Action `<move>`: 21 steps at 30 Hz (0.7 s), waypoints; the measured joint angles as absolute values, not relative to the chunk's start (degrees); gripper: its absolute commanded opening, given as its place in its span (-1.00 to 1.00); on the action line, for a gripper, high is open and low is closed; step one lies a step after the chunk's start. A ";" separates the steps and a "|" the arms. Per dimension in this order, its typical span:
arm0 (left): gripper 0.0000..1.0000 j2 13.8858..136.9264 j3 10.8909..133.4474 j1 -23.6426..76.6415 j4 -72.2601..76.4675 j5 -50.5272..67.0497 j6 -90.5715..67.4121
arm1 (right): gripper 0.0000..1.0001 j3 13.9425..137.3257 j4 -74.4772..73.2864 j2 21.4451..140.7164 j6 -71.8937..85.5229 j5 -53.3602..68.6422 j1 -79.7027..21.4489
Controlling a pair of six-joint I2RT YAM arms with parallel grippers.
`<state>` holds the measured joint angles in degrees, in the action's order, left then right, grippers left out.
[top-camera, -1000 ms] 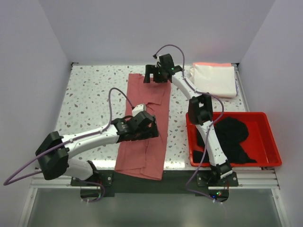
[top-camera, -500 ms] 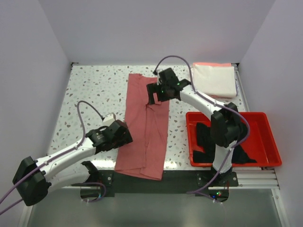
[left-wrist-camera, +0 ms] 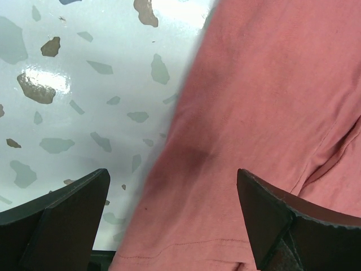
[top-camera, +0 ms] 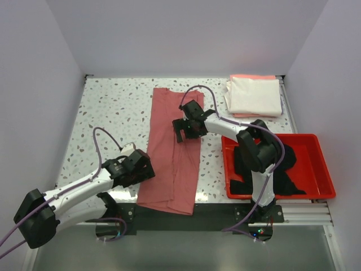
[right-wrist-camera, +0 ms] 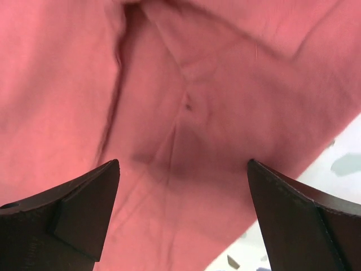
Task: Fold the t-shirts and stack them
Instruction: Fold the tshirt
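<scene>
Speckled tabletop (top-camera: 107, 113) holds my rose-red shirt (top-camera: 169, 169) in a long strip. Left gripper (top-camera: 142, 168) and right gripper (top-camera: 186, 127) hover spread above it, I'd say for a crosswise fold.

Bench (top-camera: 107, 113): white terrazzo top, grey and brown flecks, glossy. Red plastic tray (top-camera: 311, 169): rigid, rectangular, raised rim, at bench's near right corner. Pale lavender walls (top-camera: 186, 34) on three sides. Metal rail (top-camera: 304, 212) along near edge.
</scene>
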<state>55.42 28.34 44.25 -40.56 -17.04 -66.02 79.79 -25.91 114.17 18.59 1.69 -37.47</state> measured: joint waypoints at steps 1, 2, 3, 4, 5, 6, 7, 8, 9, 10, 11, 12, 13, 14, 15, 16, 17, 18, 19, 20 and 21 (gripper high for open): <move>1.00 55.59 28.32 44.25 -40.47 -16.82 -66.00 | 0.98 80.42 -25.50 114.54 18.55 1.54 -37.41; 1.00 55.68 28.25 44.25 -40.34 -16.64 -65.95 | 0.98 81.52 -25.17 115.28 18.50 1.28 -37.30; 1.00 55.79 28.21 44.25 -40.18 -16.40 -65.95 | 0.98 82.59 -24.86 116.36 18.48 1.15 -37.19; 1.00 55.94 28.21 44.25 -39.97 -16.19 -65.89 | 0.98 83.77 -25.17 117.21 18.48 0.93 -37.06; 1.00 56.12 28.21 44.25 -39.72 -15.92 -65.82 | 0.98 84.90 -25.19 118.02 18.46 0.89 -36.91; 1.00 56.38 28.21 44.25 -39.46 -15.73 -65.78 | 0.98 86.13 -25.21 118.85 18.48 0.78 -36.71; 1.00 56.71 28.21 44.25 -39.18 -15.62 -65.56 | 0.98 87.13 -24.95 119.63 18.46 0.75 -36.40; 1.00 57.08 28.21 44.25 -38.83 -15.59 -65.45 | 0.98 88.01 -24.80 120.25 18.44 0.82 -36.03; 1.00 57.43 28.18 44.25 -38.48 -15.62 -65.43 | 0.98 88.60 -24.58 120.66 18.39 0.84 -35.75; 1.00 57.95 28.16 44.25 -37.98 -15.62 -65.41 | 0.98 89.21 -24.18 121.21 18.37 0.91 -35.31; 1.00 58.54 28.16 44.25 -37.50 -15.62 -65.39 | 0.98 90.04 -24.03 121.78 18.33 0.99 -34.87; 1.00 59.24 28.16 44.23 -36.93 -15.62 -65.36 | 0.98 91.29 -24.10 122.65 18.22 1.06 -34.44; 1.00 59.96 28.16 44.21 -36.27 -15.59 -65.36 | 0.98 92.62 -23.90 123.57 18.11 1.10 -34.02; 1.00 60.77 28.16 44.14 -35.68 -15.59 -65.28 | 0.98 94.04 -23.97 124.46 18.00 1.15 -33.65; 1.00 61.45 28.45 44.10 -35.53 -15.55 -64.95 | 0.98 95.31 -24.01 125.32 17.87 1.21 -33.34; 1.00 61.84 28.64 43.99 -35.11 -15.44 -64.84 | 0.98 96.12 -24.03 125.80 17.78 1.28 -33.19; 1.00 62.28 28.86 43.92 -34.83 -15.33 -64.62 | 0.98 96.68 -24.03 126.15 17.67 1.45 -32.97; 1.00 62.61 29.06 43.88 -34.72 -15.14 -64.29 | 0.98 96.75 -23.97 126.21 17.50 1.76 -32.86; 1.00 62.81 29.17 43.88 -34.59 -14.90 -63.92 | 0.98 96.73 -23.97 126.13 17.37 2.15 -32.73; 1.00 62.83 29.17 43.88 -34.37 -14.52 -63.59 | 0.98 96.47 -23.83 125.93 17.23 2.44 -32.69; 1.00 62.72 29.17 43.88 -34.09 -13.72 -63.09 | 0.98 95.72 -23.51 125.47 16.99 2.57 -32.67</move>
<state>62.72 29.17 43.88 -34.09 -13.72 -63.09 95.72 -23.51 125.47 16.99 2.57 -32.67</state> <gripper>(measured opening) 0.997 0.987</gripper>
